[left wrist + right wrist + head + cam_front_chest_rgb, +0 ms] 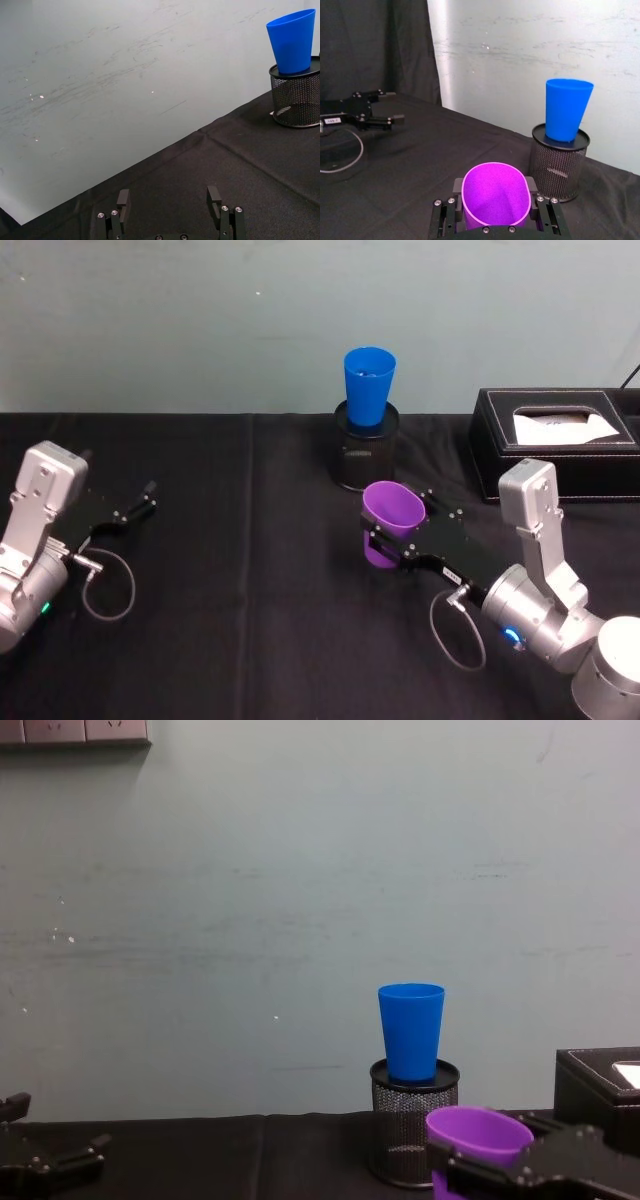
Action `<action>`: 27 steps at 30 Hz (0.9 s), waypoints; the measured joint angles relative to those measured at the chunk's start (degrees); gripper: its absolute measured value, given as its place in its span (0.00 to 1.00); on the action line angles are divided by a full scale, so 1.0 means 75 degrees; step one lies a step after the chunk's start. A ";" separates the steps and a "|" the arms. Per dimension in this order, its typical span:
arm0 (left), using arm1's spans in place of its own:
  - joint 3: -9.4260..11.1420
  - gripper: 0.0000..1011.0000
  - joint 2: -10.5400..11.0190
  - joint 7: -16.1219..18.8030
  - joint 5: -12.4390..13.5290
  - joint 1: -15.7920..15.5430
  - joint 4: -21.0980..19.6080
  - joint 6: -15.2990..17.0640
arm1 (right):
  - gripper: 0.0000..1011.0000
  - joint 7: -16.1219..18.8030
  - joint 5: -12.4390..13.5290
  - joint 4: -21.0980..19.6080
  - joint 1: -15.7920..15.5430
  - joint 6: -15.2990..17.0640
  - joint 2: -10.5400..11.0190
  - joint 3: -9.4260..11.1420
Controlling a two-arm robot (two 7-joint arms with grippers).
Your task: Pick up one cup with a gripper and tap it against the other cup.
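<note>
Black cloth table (250, 570), pale scuffed wall (200, 320) behind. Right gripper (385, 536) clamps purple cup (392, 520); left gripper (170, 202) spread, idle.

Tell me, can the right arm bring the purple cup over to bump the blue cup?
Probably yes. The right pincer is shut on the purple cup, and nothing stands between it and the blue cup, which sits high on the mesh holder, so it would need lifting.

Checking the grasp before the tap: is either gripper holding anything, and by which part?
The right gripper holds the purple cup by its sides, below the rim. The left gripper is open and holds nothing.
</note>
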 joint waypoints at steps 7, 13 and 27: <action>0.0001 0.99 0.0000 0.0000 0.0000 0.0000 0.0000 0.0000 | 0.71 0.0011 -0.0145 0.0515 0.0033 -0.0319 -0.0232 -0.0004; 0.0000 0.99 0.0000 0.0000 0.0000 0.0000 0.0000 0.0000 | 0.71 0.0061 -0.0273 0.0796 0.0080 -0.0534 -0.0369 -0.0006; 0.0001 0.99 0.0000 0.0000 0.0000 0.0000 0.0000 0.0000 | 0.75 0.0097 -0.0348 0.0950 0.0124 -0.0546 -0.0434 -0.0002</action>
